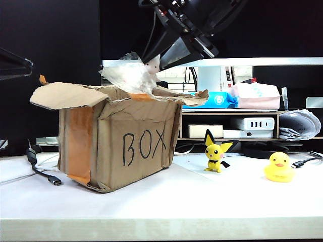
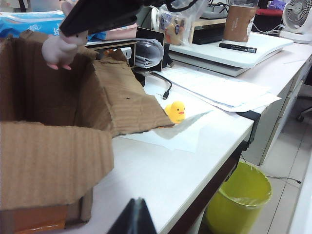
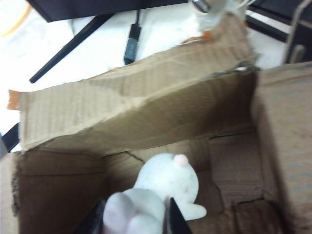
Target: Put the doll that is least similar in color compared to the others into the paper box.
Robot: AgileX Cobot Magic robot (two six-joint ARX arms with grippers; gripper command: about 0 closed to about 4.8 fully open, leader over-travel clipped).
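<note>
The doll point(image 3: 161, 192) is clamped in the right gripper point(image 3: 134, 219), suspended above the open paper box point(image 1: 131, 146) with clear room inside its ragged flaps. The right arm slants down from above. The left gripper point(image 2: 132, 219) sits beside the box, shut and empty. The yellow duck point(image 1: 279, 167) stands well clear of the box.

My right arm point(image 1: 189, 22) is black, angular, with a pale grey wedge-shaped housing and thin dark cables running up behind it. The right gripper point(image 3: 135, 214) has two flat black fingers point(image 3: 176, 217). The left gripper point(image 2: 132, 219) shows only a black tip, possibly matte plastic.
</note>
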